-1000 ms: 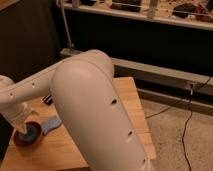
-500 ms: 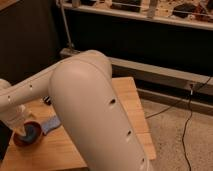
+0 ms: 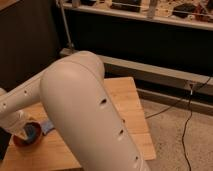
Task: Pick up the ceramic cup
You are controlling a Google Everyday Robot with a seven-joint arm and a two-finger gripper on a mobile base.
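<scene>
- Camera view: big white arm (image 3: 85, 115) fills the foreground over the wooden counter (image 3: 125, 95).
- Tool (image 3: 20, 130) low at left edge, right at the ceramic cup (image 3: 34, 131); wide or narrow, cannot tell.
- Cup near the counter's left end, inside a reddish-brown bowl (image 3: 24, 142); pale blue-grey piece (image 3: 48, 126) just beside.

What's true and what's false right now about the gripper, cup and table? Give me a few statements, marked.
1. The gripper is at the left end of the table, near the cup. True.
2. The cup is red. False: it is blue; the bowl around it is reddish-brown.
3. The table is wood. True.
4. A cable lies on the table. False: it runs over the floor on the right.
</scene>
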